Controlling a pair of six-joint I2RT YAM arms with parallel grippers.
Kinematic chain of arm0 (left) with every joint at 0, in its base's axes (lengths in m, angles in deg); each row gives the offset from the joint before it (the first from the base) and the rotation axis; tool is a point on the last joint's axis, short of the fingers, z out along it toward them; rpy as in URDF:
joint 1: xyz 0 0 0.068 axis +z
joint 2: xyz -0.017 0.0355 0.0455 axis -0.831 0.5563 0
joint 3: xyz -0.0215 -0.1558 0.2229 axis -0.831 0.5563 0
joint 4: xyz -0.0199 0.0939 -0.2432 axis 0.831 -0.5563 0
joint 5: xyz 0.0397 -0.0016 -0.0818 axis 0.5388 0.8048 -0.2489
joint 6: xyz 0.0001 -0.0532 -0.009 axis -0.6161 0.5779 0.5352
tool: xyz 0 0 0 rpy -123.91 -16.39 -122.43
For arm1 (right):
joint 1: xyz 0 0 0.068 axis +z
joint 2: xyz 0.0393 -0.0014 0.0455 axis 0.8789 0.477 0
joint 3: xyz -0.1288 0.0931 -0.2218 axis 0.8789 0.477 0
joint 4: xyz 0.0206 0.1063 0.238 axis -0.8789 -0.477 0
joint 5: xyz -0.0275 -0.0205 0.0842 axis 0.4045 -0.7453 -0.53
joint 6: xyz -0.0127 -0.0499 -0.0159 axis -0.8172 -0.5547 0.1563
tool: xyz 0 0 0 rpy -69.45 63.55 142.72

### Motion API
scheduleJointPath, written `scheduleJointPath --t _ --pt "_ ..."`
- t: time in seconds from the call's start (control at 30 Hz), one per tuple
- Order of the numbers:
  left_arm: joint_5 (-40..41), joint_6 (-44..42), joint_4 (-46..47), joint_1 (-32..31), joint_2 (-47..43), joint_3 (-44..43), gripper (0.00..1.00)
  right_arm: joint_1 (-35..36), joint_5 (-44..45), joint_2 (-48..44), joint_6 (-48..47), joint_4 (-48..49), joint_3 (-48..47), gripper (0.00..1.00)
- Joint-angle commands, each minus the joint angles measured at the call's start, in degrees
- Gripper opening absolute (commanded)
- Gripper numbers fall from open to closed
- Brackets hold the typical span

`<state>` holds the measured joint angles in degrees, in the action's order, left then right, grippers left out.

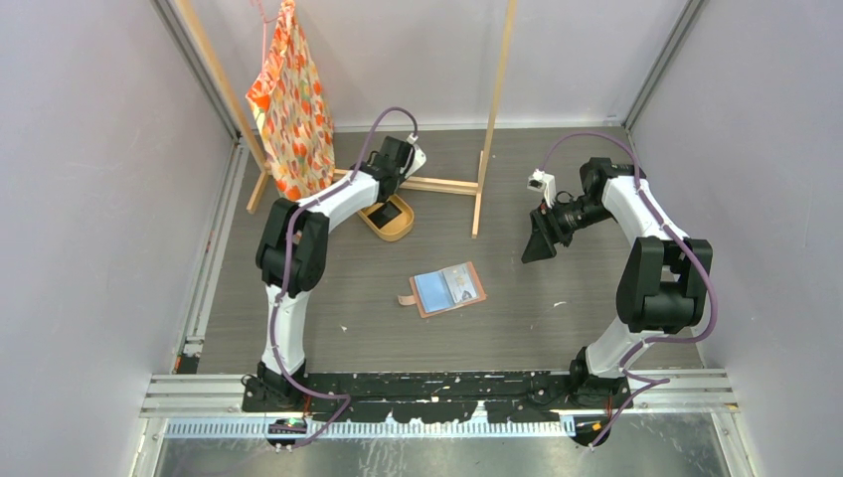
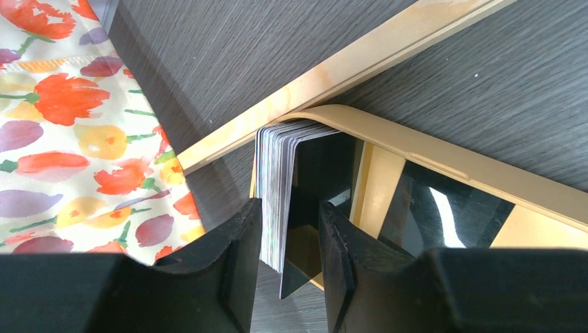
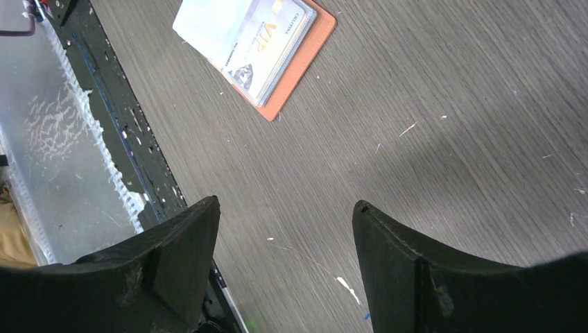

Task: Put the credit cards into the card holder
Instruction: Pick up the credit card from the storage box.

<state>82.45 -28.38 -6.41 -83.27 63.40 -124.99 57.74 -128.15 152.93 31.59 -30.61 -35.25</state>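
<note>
**Left jaws straddle the credit cards (image 2: 274, 194) in the tray (image 2: 430, 156); card holder (image 1: 447, 289) lies open mid-tabletop (image 1: 557, 328)**

Black jaws of the left arm (image 1: 298, 238) fill the bottom of the left wrist view, one on each side of the card stack. The stack stands on edge at the tray's end, its many thin pale edges packed together, with a black card on its right face. The jaw at the left of the frame lies against the stack, and the other sits just beside the black card. Whether they are pressing the cards cannot be told.

Dark grey wood-grain tabletop fills the middle of the top view. A pale wooden frame (image 1: 494, 119) stands at the upper centre, its foot bar crossing just beyond the tray. An orange floral bag (image 1: 288, 99) hangs at the upper left, near the tray. The right arm (image 1: 646, 258) bends in from the right of the frame. Its jaws are spread wide with nothing between them, above bare tabletop and well apart from the holder. The oval tan tray sits left of centre, under the left wrist.

The card holder lies flat and open just below centre, with a small tab at its left edge. One pocket holds a blue card and the other a pale one. In the right wrist view the holder sits at the top of the frame, a pale card lettered "VIP" (image 3: 256, 41) showing in its pocket.
</note>
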Motion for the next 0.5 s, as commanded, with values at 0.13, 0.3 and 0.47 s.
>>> scheduleJointPath --t 0.13,0.3,0.47 --pt "2.2 -0.8 3.5 0.2 -3.5 -0.2 0.32 0.0 -1.6 0.0 -1.3 -1.0 -2.1 0.74" --pt "2.2 -0.9 3.6 0.1 -3.7 -0.2 0.26 0.0 -1.6 0.0 -1.4 -1.2 -2.1 0.75" --pt "2.5 -0.9 3.8 0.0 -3.8 -0.1 0.25 0.0 -1.7 0.1 -1.4 -1.3 -2.1 0.74"
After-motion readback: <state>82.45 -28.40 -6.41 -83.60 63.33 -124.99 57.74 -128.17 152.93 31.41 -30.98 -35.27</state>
